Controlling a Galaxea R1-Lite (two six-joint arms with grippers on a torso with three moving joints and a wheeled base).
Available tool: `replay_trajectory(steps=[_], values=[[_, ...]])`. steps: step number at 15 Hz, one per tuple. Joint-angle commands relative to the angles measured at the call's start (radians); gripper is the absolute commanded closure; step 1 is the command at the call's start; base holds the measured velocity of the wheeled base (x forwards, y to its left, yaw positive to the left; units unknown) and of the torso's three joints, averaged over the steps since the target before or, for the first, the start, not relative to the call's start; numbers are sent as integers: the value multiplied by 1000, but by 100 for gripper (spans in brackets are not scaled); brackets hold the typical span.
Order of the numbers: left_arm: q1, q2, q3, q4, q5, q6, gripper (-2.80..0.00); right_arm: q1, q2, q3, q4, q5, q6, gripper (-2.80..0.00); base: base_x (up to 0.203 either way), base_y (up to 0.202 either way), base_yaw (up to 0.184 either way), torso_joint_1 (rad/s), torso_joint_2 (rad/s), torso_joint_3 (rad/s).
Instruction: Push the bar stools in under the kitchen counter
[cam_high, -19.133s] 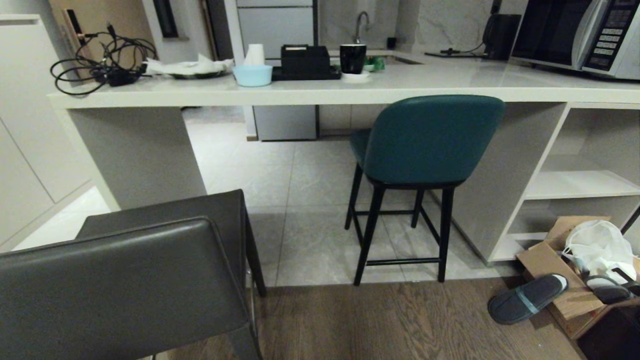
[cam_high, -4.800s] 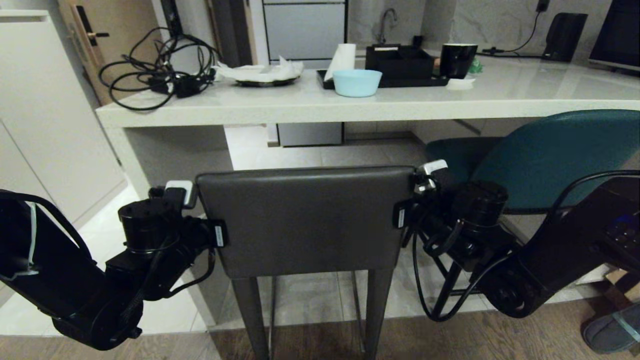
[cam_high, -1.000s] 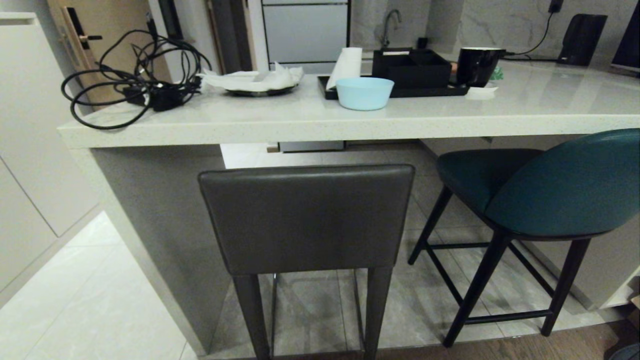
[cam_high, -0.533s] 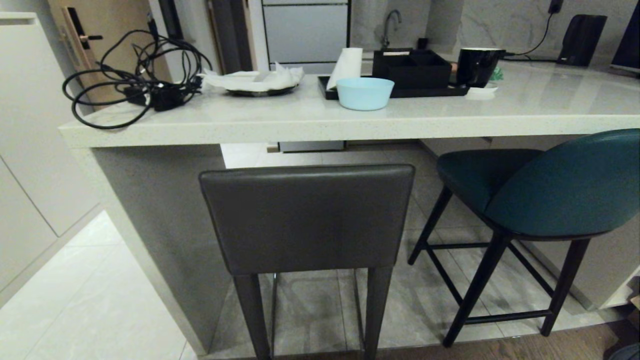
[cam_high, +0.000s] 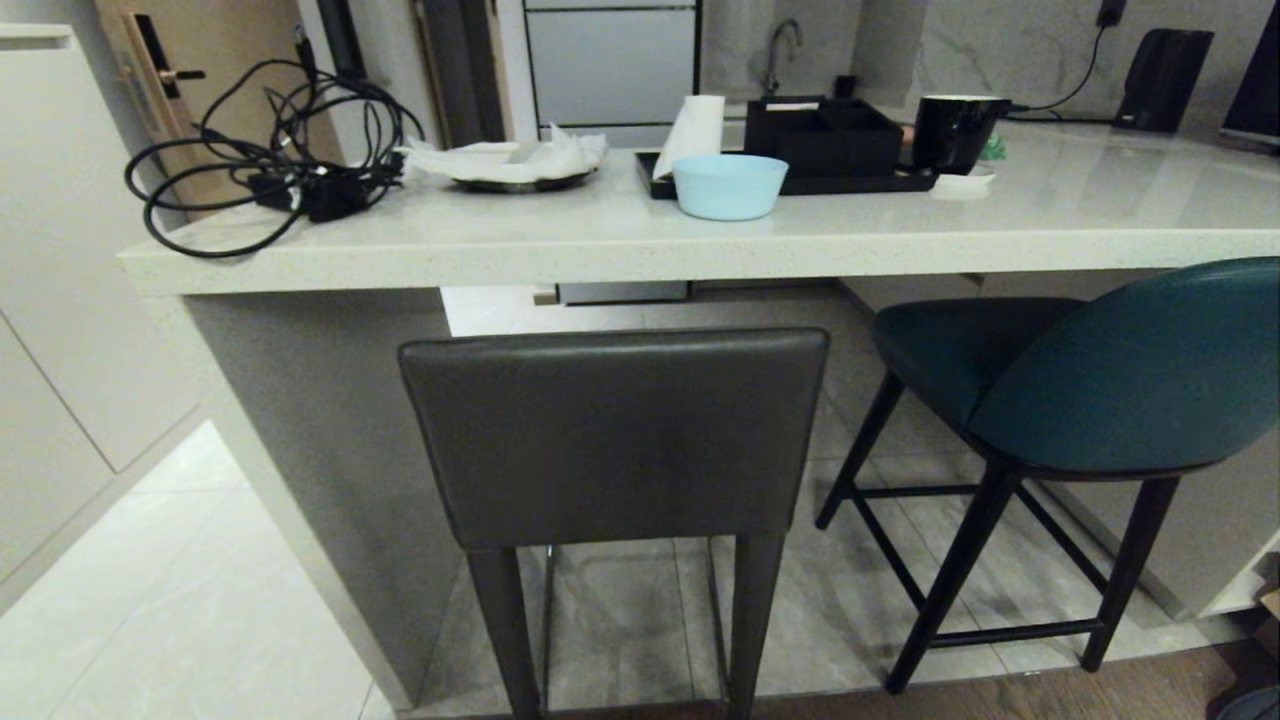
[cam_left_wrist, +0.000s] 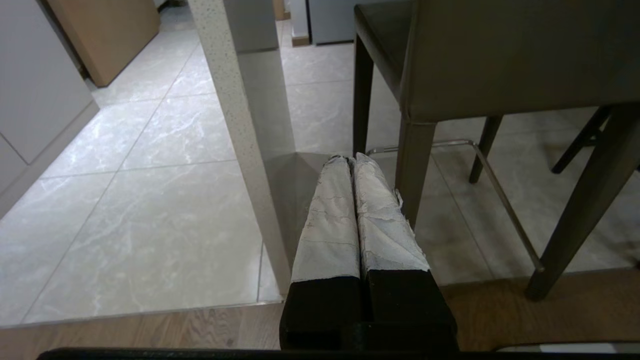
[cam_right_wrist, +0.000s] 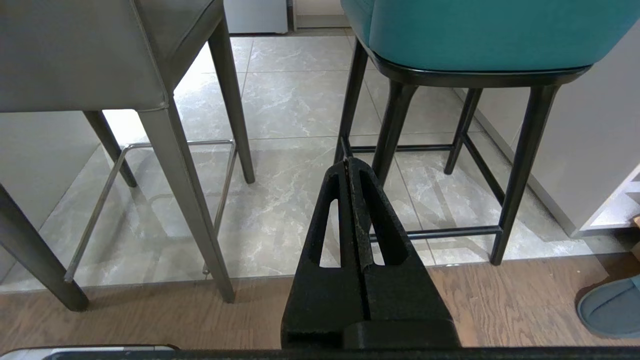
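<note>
The dark grey-brown bar stool (cam_high: 612, 435) stands with its square backrest toward me, its seat under the kitchen counter (cam_high: 600, 255). The teal bar stool (cam_high: 1110, 375) stands to its right, seat partly under the slab. Neither arm shows in the head view. My left gripper (cam_left_wrist: 351, 159) is shut and empty, low above the floor, short of the grey stool's rear leg (cam_left_wrist: 412, 165). My right gripper (cam_right_wrist: 348, 162) is shut and empty, pointing at the floor between the grey stool (cam_right_wrist: 90, 55) and the teal stool (cam_right_wrist: 480, 35).
On the counter lie a tangle of black cables (cam_high: 265, 150), a plate with tissue (cam_high: 515, 165), a light blue bowl (cam_high: 729, 186), a black tray with boxes (cam_high: 820, 145) and a black mug (cam_high: 955, 130). A slipper (cam_right_wrist: 610, 305) lies on the wood floor at right.
Over the last second nothing has visibly moved in the head view. Since several seconds ago both arms have left the grey stool's backrest and dropped out of the head view.
</note>
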Motion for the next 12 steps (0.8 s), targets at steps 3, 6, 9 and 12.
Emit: replay_trajectory(steps=[3, 6, 9, 12], values=[[0, -1, 16, -1, 1, 0, 0, 0, 2, 0, 4, 0, 1, 0, 0, 0, 0, 0, 0, 0], [0, -1, 19, -4, 4, -3, 0, 0, 2, 0, 3, -2, 24, 0, 0, 0, 0, 0, 0, 0], [0, -1, 21, -9, 7, -12, 0, -1, 2, 0, 3, -2, 26, 0, 0, 0, 0, 0, 0, 0], [0, -1, 21, -9, 7, -13, 0, 0, 2, 0, 3, -3, 27, 0, 0, 0, 0, 0, 0, 0]])
